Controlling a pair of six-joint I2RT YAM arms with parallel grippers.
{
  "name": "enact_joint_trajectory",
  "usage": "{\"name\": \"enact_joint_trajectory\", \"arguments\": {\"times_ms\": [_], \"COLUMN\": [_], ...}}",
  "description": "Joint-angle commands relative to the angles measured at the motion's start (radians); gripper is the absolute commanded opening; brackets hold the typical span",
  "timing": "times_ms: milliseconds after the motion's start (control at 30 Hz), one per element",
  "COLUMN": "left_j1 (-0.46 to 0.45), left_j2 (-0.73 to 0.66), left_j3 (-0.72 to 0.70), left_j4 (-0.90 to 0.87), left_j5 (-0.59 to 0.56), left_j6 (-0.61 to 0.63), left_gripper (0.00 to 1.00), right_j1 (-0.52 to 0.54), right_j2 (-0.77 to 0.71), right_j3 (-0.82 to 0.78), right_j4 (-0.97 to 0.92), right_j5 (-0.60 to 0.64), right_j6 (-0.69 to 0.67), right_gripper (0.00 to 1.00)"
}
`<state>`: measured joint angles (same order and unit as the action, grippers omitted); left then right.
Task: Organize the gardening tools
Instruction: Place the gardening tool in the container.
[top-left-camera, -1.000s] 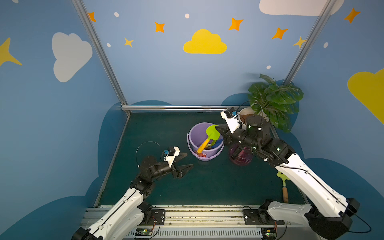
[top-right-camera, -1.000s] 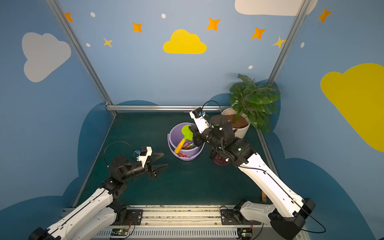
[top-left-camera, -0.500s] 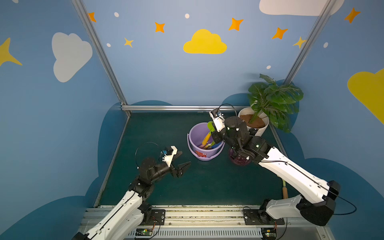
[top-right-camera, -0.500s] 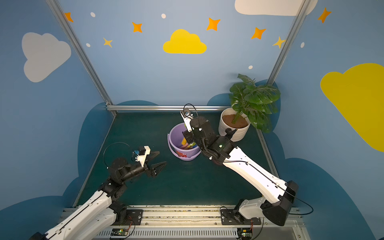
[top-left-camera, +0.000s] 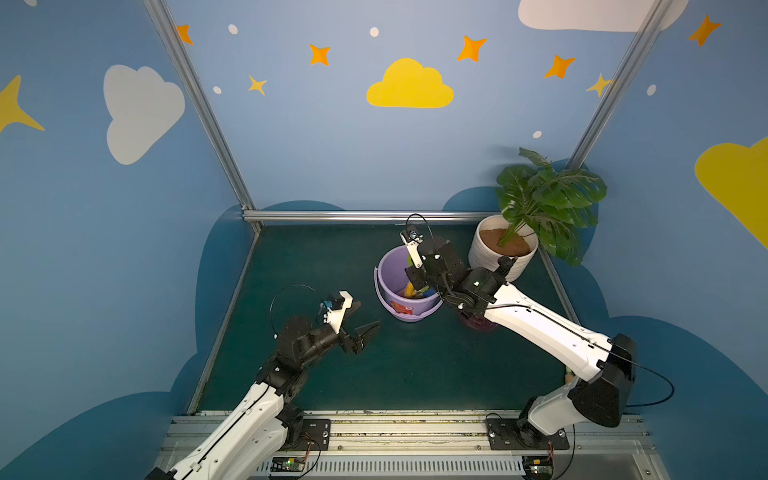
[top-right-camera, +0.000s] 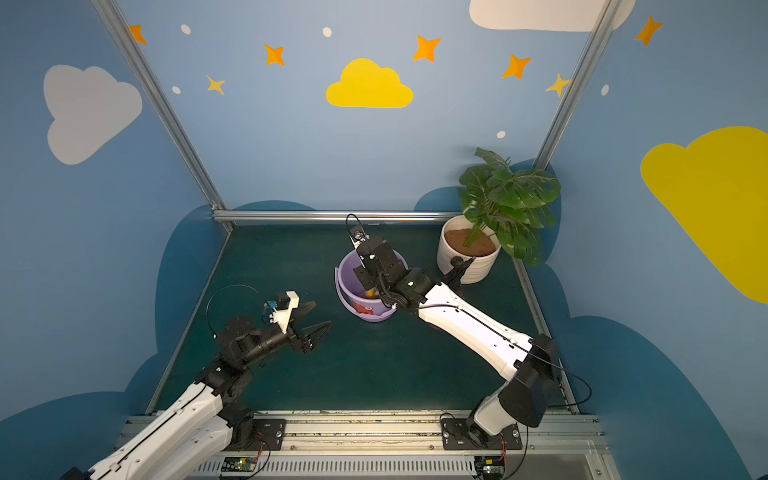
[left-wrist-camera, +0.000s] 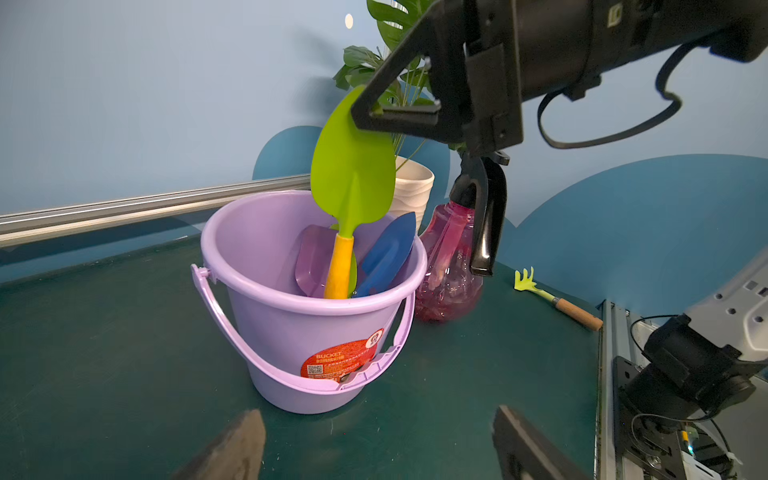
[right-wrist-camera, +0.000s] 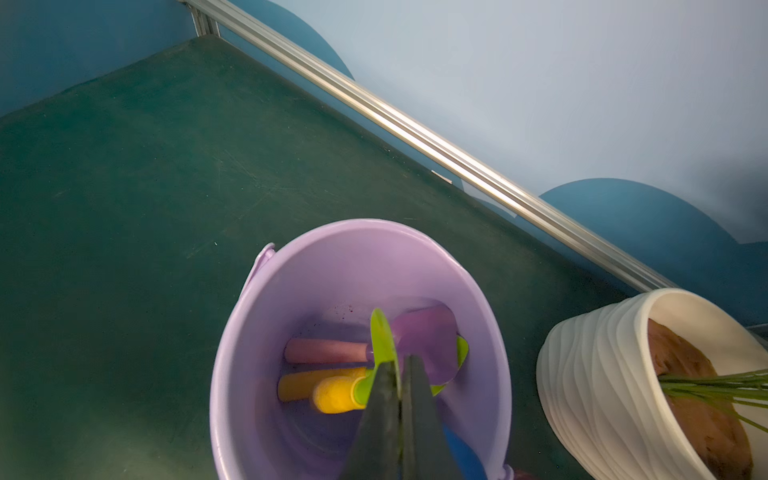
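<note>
Green trowel (left-wrist-camera: 353, 166) lowered into bucket (left-wrist-camera: 282, 332), right jaws pinching it; left jaws spread wide.

The bucket (left-wrist-camera: 282, 332) carries one red-orange label (left-wrist-camera: 343, 360) on its wall. The word "BUCKET" is legible in white capitals. A QR code (left-wrist-camera: 314, 369) sits below the word. The smaller lines of print and the round logo are illegible.

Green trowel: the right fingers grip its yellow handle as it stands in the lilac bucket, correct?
No: the right fingers grip the green trowel by its blade tip, not its handle, as it stands in the lilac bucket. The left wrist view shows it.
</note>
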<state>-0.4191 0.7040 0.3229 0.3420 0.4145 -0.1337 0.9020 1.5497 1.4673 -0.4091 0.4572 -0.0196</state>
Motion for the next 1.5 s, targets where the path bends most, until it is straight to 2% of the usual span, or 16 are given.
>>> {"name": "enact_joint_trajectory", "arguments": {"times_ms": [0, 500, 767, 933, 1000, 1100, 1200, 1467], "left_j1": [0.002, 0.005, 0.005, 0.005, 0.007, 0.009, 0.012, 0.023], "left_j2": [-0.014, -0.026, -0.047, -0.047, -0.047, -0.052, -0.057, -0.094], "left_j3": [-0.015, -0.025, -0.028, -0.028, -0.028, -0.028, -0.027, -0.028], "left_j4": [-0.013, -0.019, -0.039, -0.04, -0.041, -0.041, -0.043, -0.073], "left_j5": [-0.02, -0.066, -0.109, -0.122, -0.134, -0.154, -0.174, -0.268], "left_j6": [0.019, 0.023, 0.03, 0.032, 0.034, 0.035, 0.035, 0.073], "left_gripper": [0.91, 0.92, 0.96, 0.99, 1.0, 1.0, 1.0, 1.0], "right_j1": [-0.009, -0.021, -0.028, -0.035, -0.046, -0.074, -0.107, -0.213], "right_j2": [0.031, 0.172, 0.196, 0.186, 0.166, 0.122, 0.064, -0.153], "right_j3": [0.028, 0.08, 0.116, 0.156, 0.172, 0.176, 0.158, 0.07], "right_j4": [0.001, -0.104, -0.148, -0.198, -0.223, -0.241, -0.247, -0.246], "right_j5": [-0.014, -0.058, -0.077, -0.105, -0.138, -0.174, -0.19, -0.187], "right_j6": [0.049, 0.128, 0.149, 0.157, 0.162, 0.171, 0.176, 0.179], "right_gripper": [0.0, 0.0, 0.0, 0.25, 0.38, 0.49, 0.55, 0.64]}}
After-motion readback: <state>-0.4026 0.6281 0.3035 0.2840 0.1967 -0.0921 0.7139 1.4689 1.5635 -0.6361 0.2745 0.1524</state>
